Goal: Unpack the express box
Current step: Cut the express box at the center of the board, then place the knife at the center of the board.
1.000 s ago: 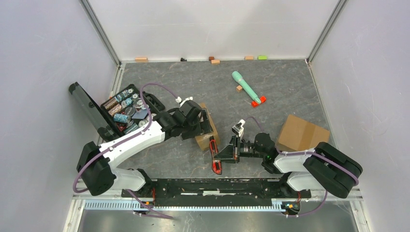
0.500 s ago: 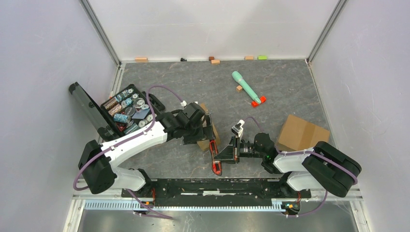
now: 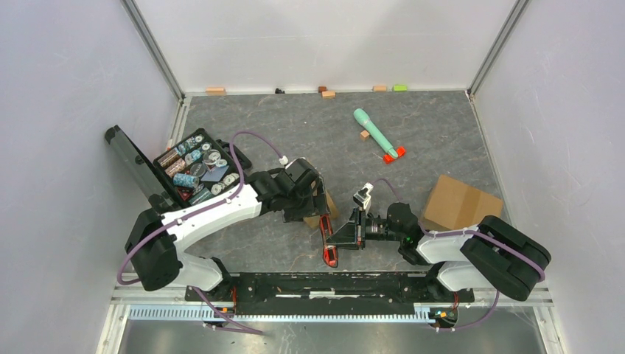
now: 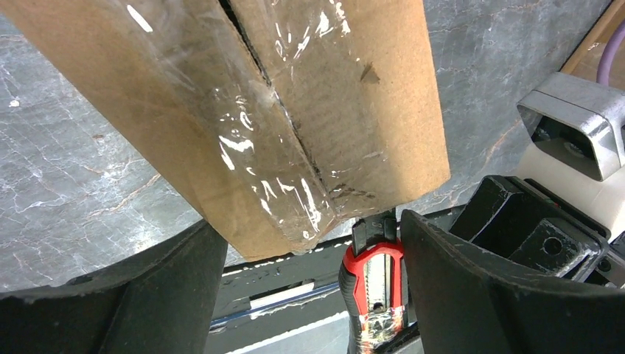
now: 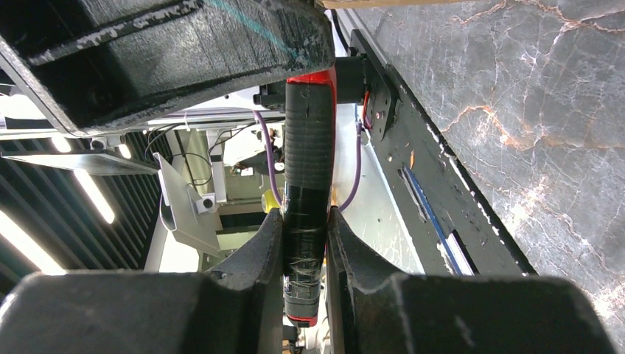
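The express box (image 4: pixel 295 110) is a small cardboard carton, its top seam sealed with clear tape. In the top view the left gripper covers most of the box (image 3: pixel 329 207). My left gripper (image 3: pixel 315 200) hangs over its near end, open, and its fingers (image 4: pixel 147 295) stand on either side of the box's corner without touching it. A red and black utility knife (image 3: pixel 327 240) is roughly level just in front of the box, its blade end close to the corner. My right gripper (image 5: pixel 306 243) is shut on the taped handle of the knife (image 5: pixel 308 169).
A second cardboard box (image 3: pixel 461 203) lies at the right. An open black case (image 3: pixel 193 168) full of small items stands at the left. A green tube with a red end (image 3: pixel 377 134) lies at the back, and small blocks (image 3: pixel 328 93) line the far wall.
My left gripper has slid along the box toward the knife and now covers more of it. The right arm and the knife have stayed still.
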Action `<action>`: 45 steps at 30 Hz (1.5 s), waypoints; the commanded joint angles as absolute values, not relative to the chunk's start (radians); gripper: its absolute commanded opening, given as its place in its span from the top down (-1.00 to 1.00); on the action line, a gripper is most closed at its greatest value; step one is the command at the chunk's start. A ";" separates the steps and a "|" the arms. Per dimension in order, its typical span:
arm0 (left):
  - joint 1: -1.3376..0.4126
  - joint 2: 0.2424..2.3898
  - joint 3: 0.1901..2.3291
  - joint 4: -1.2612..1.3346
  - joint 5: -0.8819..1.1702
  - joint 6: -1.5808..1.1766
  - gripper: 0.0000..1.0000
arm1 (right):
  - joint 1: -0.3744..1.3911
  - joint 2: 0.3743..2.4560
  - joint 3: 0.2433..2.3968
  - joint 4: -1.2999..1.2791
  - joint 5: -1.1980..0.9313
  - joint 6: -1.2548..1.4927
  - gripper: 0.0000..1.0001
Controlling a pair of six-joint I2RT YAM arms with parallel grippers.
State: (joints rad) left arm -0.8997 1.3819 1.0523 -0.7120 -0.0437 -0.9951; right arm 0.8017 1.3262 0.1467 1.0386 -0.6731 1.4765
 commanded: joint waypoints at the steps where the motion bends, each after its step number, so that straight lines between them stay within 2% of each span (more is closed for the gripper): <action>1: -0.908 1.395 1.104 -0.732 -0.084 -1.014 -0.61 | 0.801 1.319 0.159 1.127 -0.696 1.462 1.00; 10: -0.908 1.410 1.125 -0.738 -0.110 -1.019 -0.04 | 0.801 1.304 0.143 1.121 -0.697 1.461 1.00; 16: -0.908 1.420 1.121 -0.736 -0.129 -1.036 0.14 | 0.802 1.309 0.142 1.163 -0.700 1.489 1.00; 18: -0.907 1.423 1.120 -0.726 -0.130 -1.039 0.12 | 0.802 1.298 0.146 1.136 -0.699 1.477 1.00; 26: -0.908 1.421 1.127 -0.709 -0.130 -1.028 -0.26 | 0.802 1.272 0.136 1.105 -0.694 1.463 1.00; 30: -0.896 1.387 1.135 -0.718 -0.174 -0.996 -0.54 | 0.803 1.200 0.193 0.904 -0.672 1.349 1.00; 33: -0.858 1.358 1.143 -0.722 -0.196 -0.960 -0.70 | 0.802 1.130 0.258 0.640 -0.624 1.207 1.00; 39: -0.712 1.332 1.156 -0.708 -0.184 -0.873 -0.73 | 0.802 1.022 0.365 0.300 -0.516 1.021 1.00; 45: -0.589 1.338 1.162 -0.673 -0.143 -0.795 -0.70 | 0.803 0.944 0.449 0.098 -0.409 0.904 1.00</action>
State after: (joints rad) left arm -0.6437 1.3567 1.1213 -0.7155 -0.1528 -0.8948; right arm 0.8028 0.9936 0.3550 0.2779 -0.5117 1.0401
